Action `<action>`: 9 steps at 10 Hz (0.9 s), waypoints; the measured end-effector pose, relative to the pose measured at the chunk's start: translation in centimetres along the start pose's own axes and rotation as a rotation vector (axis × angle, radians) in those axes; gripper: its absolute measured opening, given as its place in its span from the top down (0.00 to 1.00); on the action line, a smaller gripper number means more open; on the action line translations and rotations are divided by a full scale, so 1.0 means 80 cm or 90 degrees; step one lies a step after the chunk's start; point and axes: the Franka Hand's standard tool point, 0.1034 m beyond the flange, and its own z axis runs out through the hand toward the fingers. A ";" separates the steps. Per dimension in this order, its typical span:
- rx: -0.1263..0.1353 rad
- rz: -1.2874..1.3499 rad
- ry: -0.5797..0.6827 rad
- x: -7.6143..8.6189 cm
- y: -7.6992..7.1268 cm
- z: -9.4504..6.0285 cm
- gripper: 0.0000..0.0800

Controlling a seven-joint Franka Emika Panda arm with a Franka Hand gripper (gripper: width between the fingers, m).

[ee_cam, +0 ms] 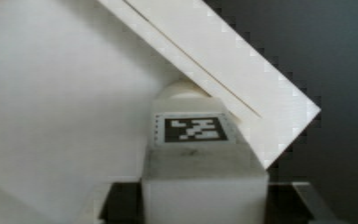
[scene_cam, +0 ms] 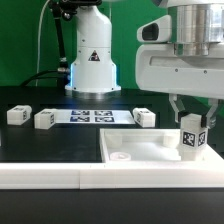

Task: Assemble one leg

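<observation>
Leg, looks: I see a small white block [scene_cam: 192, 138], taller than wide, upright, with a black-and-white square tag on the face toward the exterior camera; in the wrist view the same leg [ee_cam: 197, 150] shows its tag near its rounded lower end.
Leg, place: at about 3 o'clock in the exterior view, over the right corner of the large flat white part [scene_cam: 135, 149] with the raised rim; I cannot tell whether its base touches that part.
Loose legs, left: two more small white blocks at about 9 o'clock, the outer one [scene_cam: 17, 116] and its neighbour [scene_cam: 44, 119] just beside it, both on the dark table [scene_cam: 40, 140].
Marker board: a thin flat white board [scene_cam: 92, 115] carrying tags, just left of the centre, lying in front of the arm's white base [scene_cam: 92, 60].
Loose leg, middle: another block [scene_cam: 145, 116] just right of the marker board, beyond the flat part's far rim.
Front ledge: a white strip [scene_cam: 50, 176] runs along the near edge at 6 to 8 o'clock.
Gripper: my gripper [scene_cam: 191, 122] comes down from above with its fingers [scene_cam: 206, 124] clamped on the leg's two sides.
In the way: the flat part's rim edge [ee_cam: 220, 65] crosses the wrist view diagonally, right beside the leg's lower end.
</observation>
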 end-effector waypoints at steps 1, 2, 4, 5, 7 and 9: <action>0.001 0.075 -0.001 -0.002 0.000 0.000 0.64; 0.010 0.183 -0.003 -0.002 0.000 0.001 0.64; 0.018 0.287 -0.020 0.001 0.001 0.000 0.64; 0.020 0.348 -0.028 0.001 0.001 0.000 0.64; 0.021 0.433 -0.036 -0.001 0.000 0.000 0.64; 0.020 0.508 -0.037 -0.001 -0.001 0.000 0.64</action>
